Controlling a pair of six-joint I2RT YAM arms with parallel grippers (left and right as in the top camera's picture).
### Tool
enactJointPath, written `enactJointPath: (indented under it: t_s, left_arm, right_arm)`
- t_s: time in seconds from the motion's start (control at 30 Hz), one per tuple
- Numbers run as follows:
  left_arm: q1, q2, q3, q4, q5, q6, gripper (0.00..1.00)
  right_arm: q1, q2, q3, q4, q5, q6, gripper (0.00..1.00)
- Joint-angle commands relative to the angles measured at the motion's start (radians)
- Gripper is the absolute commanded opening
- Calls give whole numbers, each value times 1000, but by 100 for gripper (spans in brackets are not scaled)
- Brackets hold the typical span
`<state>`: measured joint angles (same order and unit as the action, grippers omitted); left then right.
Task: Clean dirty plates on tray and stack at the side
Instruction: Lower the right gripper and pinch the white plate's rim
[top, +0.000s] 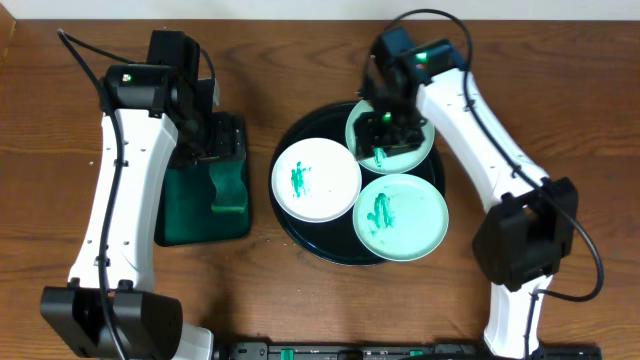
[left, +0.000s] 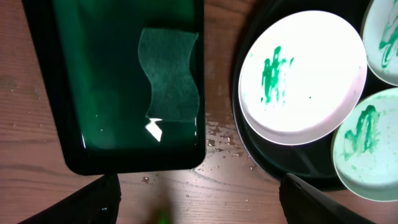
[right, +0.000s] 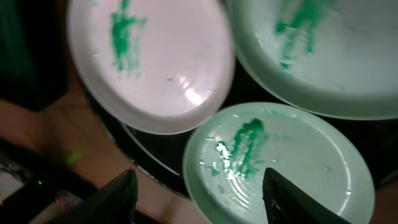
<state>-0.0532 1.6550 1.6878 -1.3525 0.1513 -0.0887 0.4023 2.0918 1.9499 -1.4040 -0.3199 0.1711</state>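
With fingers apart over the mint plate (right: 280, 162) at the tray's (top: 300, 235) far edge, the right gripper (right: 199, 186) may shove it onto the white plate (top: 316, 180).

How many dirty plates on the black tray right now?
3, all on the tray: white plate at left, near mint plate at right front, far mint plate at back, partly under the right gripper. No hidden ones apparent.

One small round shallow white plate (top: 316, 179) and two small round shallow pale mint plates (top: 401, 216) are showing, three plates altogether. Two trays are showing, one large round glossy black tray (top: 325, 243) and one rectangular dark-green tray (top: 190, 215). One wavy-edged green sponge piece (left: 171, 74) is showing too.
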Motion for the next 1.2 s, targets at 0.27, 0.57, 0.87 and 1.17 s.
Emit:
enactJointPath:
  t_s: [0.27, 0.57, 0.87, 1.17]
  left_arm:
    - [3, -6, 13, 16, -4, 2, 82]
    - [3, -5, 13, 19, -1, -11, 82]
    - [3, -5, 12, 19, -1, -13, 82]
    - [3, -6, 12, 19, -1, -13, 82]
  right_arm:
    - [-60, 12, -317, 166, -164, -80, 61]
    - [6, 14, -322, 267, -151, -47, 62]
    - [44, 28, -330, 388, -66, 24, 60]
    - [103, 40, -344, 433, 78, 188, 58]
